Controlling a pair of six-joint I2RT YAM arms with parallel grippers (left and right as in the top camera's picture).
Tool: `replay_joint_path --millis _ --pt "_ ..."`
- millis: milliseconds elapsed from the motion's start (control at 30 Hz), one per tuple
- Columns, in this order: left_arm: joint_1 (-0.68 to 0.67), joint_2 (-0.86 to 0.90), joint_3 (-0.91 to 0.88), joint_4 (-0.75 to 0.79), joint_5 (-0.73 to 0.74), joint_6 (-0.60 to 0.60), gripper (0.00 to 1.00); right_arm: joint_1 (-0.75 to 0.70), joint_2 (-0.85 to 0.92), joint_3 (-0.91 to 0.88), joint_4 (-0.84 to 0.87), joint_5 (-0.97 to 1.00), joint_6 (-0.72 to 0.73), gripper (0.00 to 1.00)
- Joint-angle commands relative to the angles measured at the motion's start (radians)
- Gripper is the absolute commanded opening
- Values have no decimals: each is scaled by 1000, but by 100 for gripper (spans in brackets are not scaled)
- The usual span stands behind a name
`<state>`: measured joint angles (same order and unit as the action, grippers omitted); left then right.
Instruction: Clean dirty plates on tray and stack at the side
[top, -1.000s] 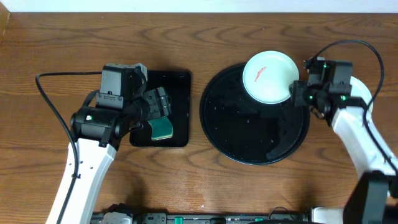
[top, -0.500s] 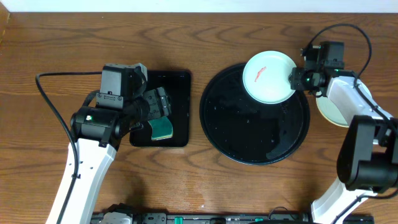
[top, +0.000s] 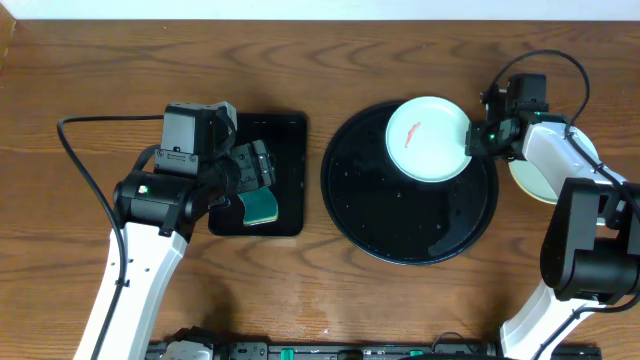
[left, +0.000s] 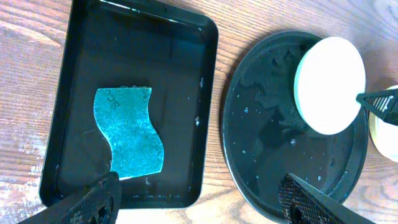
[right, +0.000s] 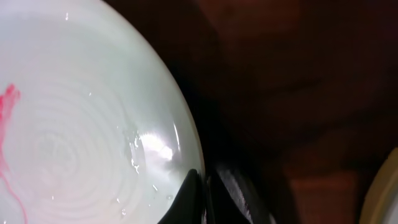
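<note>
A pale mint-white plate (top: 427, 138) with a red smear lies at the back right of the large round black tray (top: 400, 215). My right gripper (top: 472, 140) is shut on the plate's right rim. The right wrist view shows the two fingers (right: 208, 193) pinching the rim of the plate (right: 74, 124). The plate (left: 329, 84) and the tray (left: 267, 143) also show in the left wrist view. Another pale plate (top: 530, 180) lies on the table right of the tray, partly under the right arm. My left gripper (left: 202, 205) is open and empty.
A rectangular black tray (top: 290, 130) stands left of the round tray and holds a teal sponge (top: 262, 207), seen also in the left wrist view (left: 127, 140). My left gripper (top: 250, 170) hovers over it. Water drops lie on the round tray.
The right gripper has shifted the smeared plate slightly forward and left, further onto the round tray. The right arm has swung toward the back. The left arm has not moved.
</note>
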<state>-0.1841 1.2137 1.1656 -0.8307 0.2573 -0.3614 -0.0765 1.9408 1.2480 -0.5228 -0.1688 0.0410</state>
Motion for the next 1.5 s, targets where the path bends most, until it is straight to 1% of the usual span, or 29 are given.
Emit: replay_joint_path --millis 0,133,333,433,567,600,667,733,767,833,900,967,1000,1100,1167,1267,1333,1433,1467 --pt "2 -4 16 -2 4 10 82 8 -69 8 -58 0 49 1" --pt "2 -4 16 -2 5 10 82 49 -111 8 -177 -23 48 1" --pt "2 -4 16 -2 4 10 82 140 -115 4 -332 -23 49 1" --pt "2 -4 16 -2 4 10 82 182 -115 1 -371 30 80 1" --pt "2 -4 16 -2 5 10 82 211 -115 -1 -377 119 103 1" --pt "2 -4 16 -2 4 10 82 214 -115 -1 -375 114 95 12" --pt "2 -4 16 -2 4 10 82 218 -115 -1 -381 97 65 44" --pt "2 -4 16 -2 5 10 82 218 -114 -1 -391 95 47 53" --pt "2 -4 16 -2 5 10 82 217 -114 -3 -388 93 43 56" --pt "2 -4 16 -2 4 10 82 214 -112 -11 -357 92 35 54" --pt "2 -4 16 -2 4 10 82 212 -108 -26 -329 79 35 47" --pt "2 -4 16 -2 4 10 82 213 -106 -46 -308 59 32 44" --pt "2 -4 16 -2 4 10 82 213 -106 -69 -279 59 32 39" --pt "2 -4 16 -2 5 10 82 213 -106 -105 -216 58 32 36" --pt "2 -4 16 -2 5 10 82 214 -106 -130 -171 58 33 35" --pt "2 -4 16 -2 5 9 82 215 -106 -183 -92 56 33 30" --pt "2 -4 16 -5 5 9 82 214 -106 -214 -50 56 34 23" --pt "2 -4 16 -32 32 10 82 213 -106 -232 -36 60 41 1" --pt "2 -4 16 -34 31 10 82 213 -106 -232 -45 60 41 1"
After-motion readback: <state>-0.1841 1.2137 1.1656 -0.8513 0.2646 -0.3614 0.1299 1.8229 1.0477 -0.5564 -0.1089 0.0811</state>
